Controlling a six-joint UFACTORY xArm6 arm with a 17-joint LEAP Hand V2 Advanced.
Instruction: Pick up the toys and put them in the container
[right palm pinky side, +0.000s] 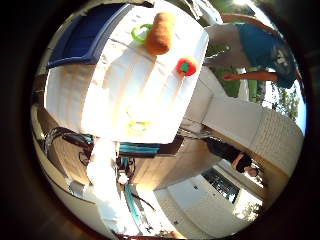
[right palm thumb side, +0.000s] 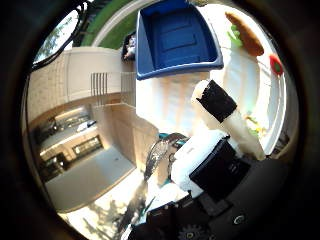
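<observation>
A blue container (right palm thumb side: 175, 40) stands on the white table (right palm thumb side: 170, 100). An orange toy (right palm pinky side: 160, 32) lies beside a green toy (right palm pinky side: 140, 32) close to the container. A red toy (right palm pinky side: 186, 67) lies a little away from them near the table's edge. A small yellowish toy (right palm pinky side: 138, 125) lies on the table nearer the palm. My hand (right palm thumb side: 215, 150) is well above the table, away from all the toys. In the right thumb side palm view a white and black finger (right palm thumb side: 222, 108) reaches out straight over the table beside the container.
The table stands on light paving (right palm pinky side: 250, 130). A building wall with windows is beyond the table. Grass (right palm thumb side: 120, 25) lies past the container.
</observation>
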